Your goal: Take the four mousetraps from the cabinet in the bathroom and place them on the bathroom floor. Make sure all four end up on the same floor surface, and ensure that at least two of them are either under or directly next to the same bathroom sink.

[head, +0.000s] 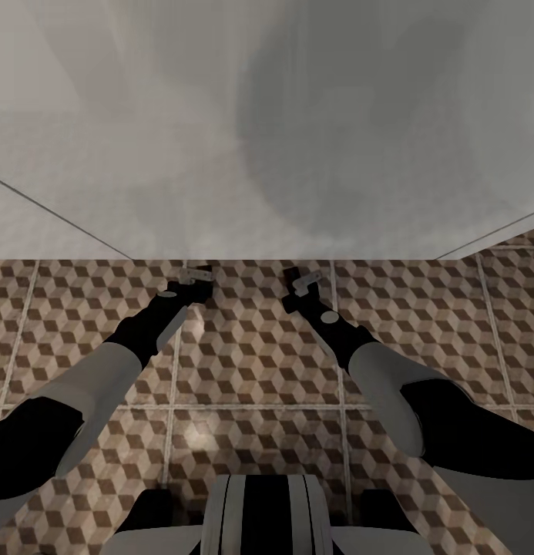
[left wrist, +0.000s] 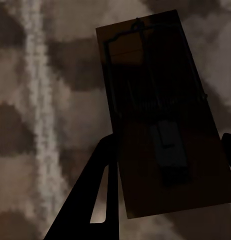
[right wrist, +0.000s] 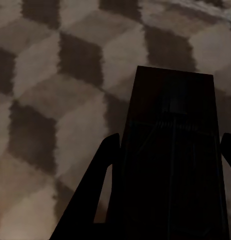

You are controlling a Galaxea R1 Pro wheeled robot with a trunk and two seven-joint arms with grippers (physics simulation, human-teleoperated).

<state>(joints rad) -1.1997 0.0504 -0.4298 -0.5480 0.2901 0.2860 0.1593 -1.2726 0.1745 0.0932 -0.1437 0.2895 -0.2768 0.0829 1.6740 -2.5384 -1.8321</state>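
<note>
A mousetrap (left wrist: 165, 115), a flat brown board with dark wire, sits between the fingers of my left gripper (left wrist: 168, 170), which is shut on it above the cube-patterned bathroom floor (left wrist: 40, 125). My right gripper (right wrist: 170, 165) is shut on a second mousetrap (right wrist: 170, 150), dark in shadow, also just over the floor (right wrist: 55, 100). In the head view the left gripper (head: 196, 279) and right gripper (head: 300, 284) reach forward side by side, low over the bathroom floor (head: 251, 362), close to the foot of a white surface. The cabinet and the sink are out of view.
A large smooth white surface (head: 267, 131) rises right beyond the grippers and spans the whole width of the head view. Tiled floor stretches to both sides of the arms. My own base (head: 263, 512) shows at the near edge.
</note>
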